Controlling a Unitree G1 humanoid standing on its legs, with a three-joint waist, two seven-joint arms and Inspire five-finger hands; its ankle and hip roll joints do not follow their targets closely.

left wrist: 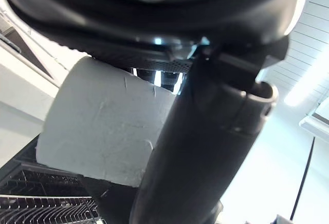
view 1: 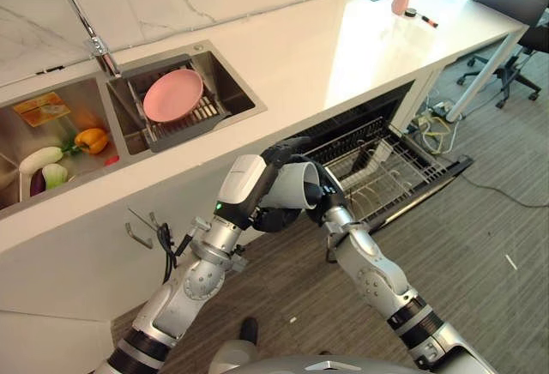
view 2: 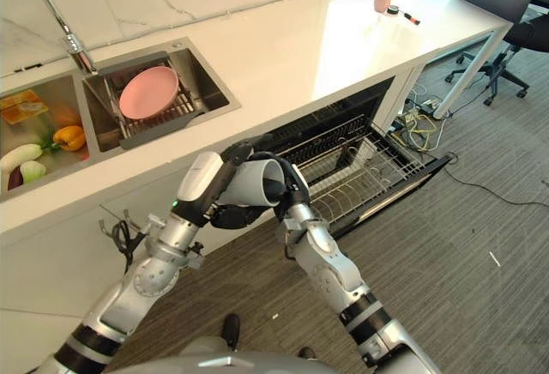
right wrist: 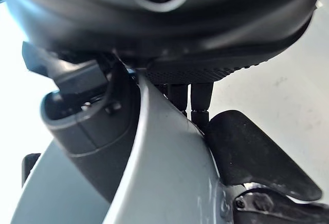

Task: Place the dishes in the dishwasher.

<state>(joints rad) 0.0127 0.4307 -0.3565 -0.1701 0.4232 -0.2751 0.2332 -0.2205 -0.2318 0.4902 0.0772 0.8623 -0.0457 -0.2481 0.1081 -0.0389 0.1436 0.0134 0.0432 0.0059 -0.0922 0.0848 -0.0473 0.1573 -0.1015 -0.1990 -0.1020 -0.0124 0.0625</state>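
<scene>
Only the right robot hand (view 1: 324, 198) clasps the smooth pale-grey ceramic cup (view 1: 294, 185): rigid, breakable, slippery; hold its wall

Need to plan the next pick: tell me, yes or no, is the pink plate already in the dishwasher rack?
No: the pink plate stands in the sink's drying rack, while the dishwasher rack is pulled out.

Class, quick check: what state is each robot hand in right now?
Left hand: open around the pale grey cup, held in front of the open dishwasher.
Right hand: shut on the same cup.
</scene>
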